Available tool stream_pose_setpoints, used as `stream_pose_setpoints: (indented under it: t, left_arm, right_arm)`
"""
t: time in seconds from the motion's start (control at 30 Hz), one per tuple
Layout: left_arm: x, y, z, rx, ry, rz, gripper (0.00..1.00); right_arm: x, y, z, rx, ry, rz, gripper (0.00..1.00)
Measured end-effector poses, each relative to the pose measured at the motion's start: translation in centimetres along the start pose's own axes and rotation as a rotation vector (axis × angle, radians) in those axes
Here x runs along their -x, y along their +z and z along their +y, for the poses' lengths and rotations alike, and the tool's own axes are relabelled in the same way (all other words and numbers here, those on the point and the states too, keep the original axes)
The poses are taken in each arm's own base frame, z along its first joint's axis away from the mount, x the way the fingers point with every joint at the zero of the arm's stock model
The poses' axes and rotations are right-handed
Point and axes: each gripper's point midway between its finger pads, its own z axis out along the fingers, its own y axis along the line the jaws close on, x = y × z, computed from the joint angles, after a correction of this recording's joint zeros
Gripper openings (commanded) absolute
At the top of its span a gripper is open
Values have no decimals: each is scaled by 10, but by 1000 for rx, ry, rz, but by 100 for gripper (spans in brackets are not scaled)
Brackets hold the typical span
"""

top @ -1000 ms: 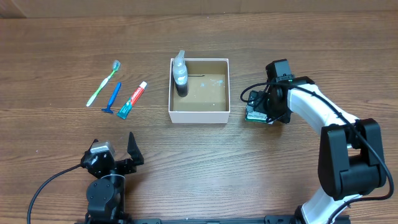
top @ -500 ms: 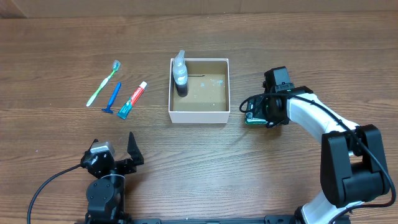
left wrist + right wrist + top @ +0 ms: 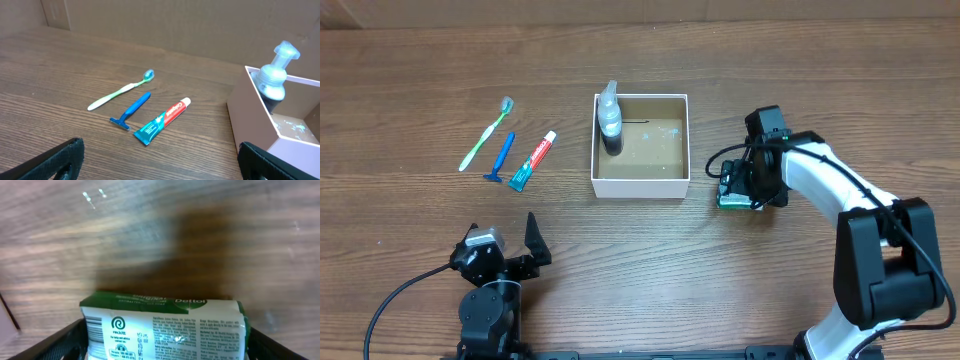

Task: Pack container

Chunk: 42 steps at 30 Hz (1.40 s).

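Observation:
The container (image 3: 640,186) is a square white box with a brown floor at the table's middle; a clear pump bottle (image 3: 610,125) stands in its left part. It also shows in the left wrist view (image 3: 245,115) with the bottle (image 3: 275,80). My right gripper (image 3: 745,185) is just right of the container, shut on the green-and-white soap packet (image 3: 733,193). In the right wrist view the packet (image 3: 165,330) fills the space between the fingers (image 3: 165,347), with a dark shadow on the wood behind it. My left gripper (image 3: 505,245) is open and empty at the front left (image 3: 160,160).
A green toothbrush (image 3: 487,133), a blue razor (image 3: 501,157) and a toothpaste tube (image 3: 533,161) lie side by side left of the container. They also show in the left wrist view: toothbrush (image 3: 120,91), razor (image 3: 131,110), toothpaste (image 3: 162,121).
My right gripper has shifted a little toward the table's front with the soap packet in it, staying right of the container. The left arm has not moved.

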Motion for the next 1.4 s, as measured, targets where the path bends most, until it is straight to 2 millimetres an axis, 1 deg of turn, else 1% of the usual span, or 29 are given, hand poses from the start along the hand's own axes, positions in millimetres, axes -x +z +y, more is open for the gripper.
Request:
stream_pose_setpoints:
  t: [0.1, 0.23, 0.37, 0.43, 0.5, 0.53, 0.6, 0.73, 0.8, 0.87, 1.0, 1.1, 1.13, 1.17, 1.2, 1.4]
  left_arm:
    - [0, 0, 0, 0, 0, 0, 100]
    - [0, 0, 0, 0, 0, 0, 100]
    - [0, 0, 0, 0, 0, 0, 100]
    - [0, 0, 0, 0, 0, 0, 100]
    - [0, 0, 0, 0, 0, 0, 100]
    - [0, 0, 0, 0, 0, 0, 100]
    - [0, 0, 0, 0, 0, 0, 100]
    - [0, 0, 0, 0, 0, 0, 100]
    - [0, 0, 0, 0, 0, 0, 100]
    - [0, 0, 0, 0, 0, 0, 100]
    - [0, 0, 0, 0, 0, 0, 100]
    - [0, 0, 0, 0, 0, 0, 100]
    - [0, 0, 0, 0, 0, 0, 100]
    - [0, 0, 0, 0, 0, 0, 100]
    - [0, 0, 0, 0, 0, 0, 100]
    - [0, 0, 0, 0, 0, 0, 100]
  right_arm:
    - [3, -17, 2, -17, 15, 34, 88]
    - [27, -59, 15, -1, 22, -7, 88]
    - [42, -90, 24, 15, 10, -47, 88]
    - [45, -101, 24, 10, 8, -58, 88]
    - [41, -104, 19, -14, 34, -44, 88]
    - [36, -103, 14, -39, 73, -25, 91]
    - [29, -102, 7, -75, 157, -6, 93]
    - [21, -93, 0, -110, 362, 7, 92]
    - [14, -83, -2, -132, 479, 18, 92]
    - [10, -68, 3, -133, 562, 7, 91]
    - [4, -42, 21, -103, 626, -29, 90]
    - [0, -26, 31, -83, 661, -47, 89]
    - [0, -24, 32, -79, 663, -49, 89]
    - [-4, -15, 33, -71, 692, -55, 89]
    - [-6, -10, 31, -71, 710, -56, 89]
    - [-13, 6, 21, -77, 774, -55, 89]
